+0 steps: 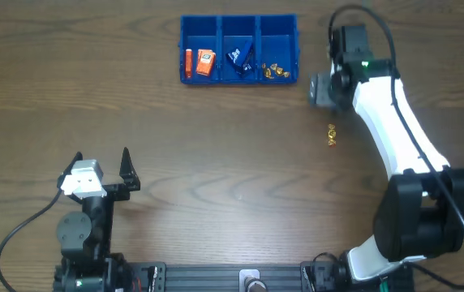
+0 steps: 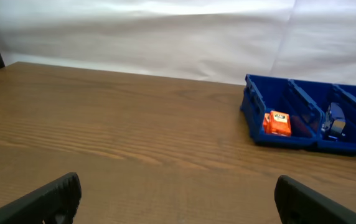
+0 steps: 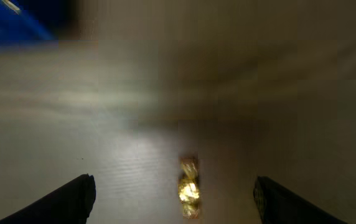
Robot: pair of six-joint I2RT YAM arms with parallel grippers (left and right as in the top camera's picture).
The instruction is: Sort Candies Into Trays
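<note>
Roughly centred, gold candy, beneath right hand (fingers apart)

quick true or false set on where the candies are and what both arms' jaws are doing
1. A gold candy lies on the table, outside the blue tray. True.
2. The tray's middle compartment holds orange candies. False: the orange candies sit in the compartment at the top view's left; the middle one holds a blue-wrapped candy.
3. The right arm has its jaws shut on a candy. False: the jaws are open, and the gold candy lies on the table between them in the right wrist view.
4. The left arm has open jaws that hold nothing. True.
5. The compartment at the top view's right is empty. False: it holds gold candies.
</note>
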